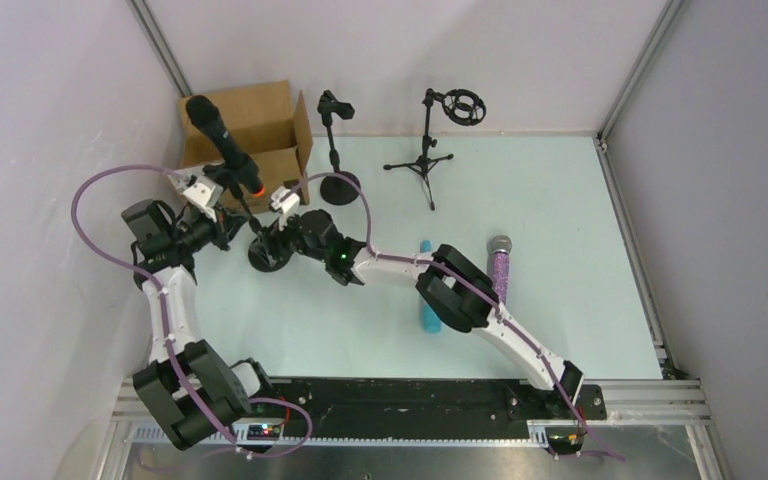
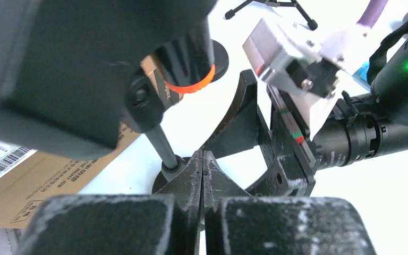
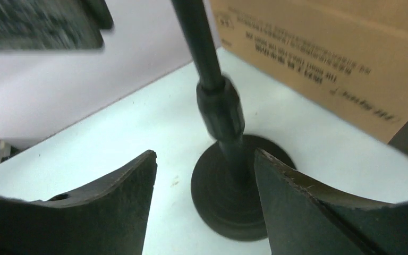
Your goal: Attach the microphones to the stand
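Right claw (image 3: 204, 154) astride stand (image 3: 220, 109), box (image 3: 324, 48) behind

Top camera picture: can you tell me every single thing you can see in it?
black microphone: one, black with an orange-red ring, up on the stand next to the box
turquoise microphone: one, turquoise, lying mid-table, partly covered
purple microphone: one, glittery purple with a silver head, lying to the right of the turquoise one
round-base stands: two, black, one beside the box, one further back
tripod stand: one, black, with a ring mount on top, at the back
cardboard box: one, brown, open, back-left corner
table: one, pale greenish white
left gripper: one, black, shut, near the black microphone's stand
right gripper: one, black, open, jaws either side of that stand's pole
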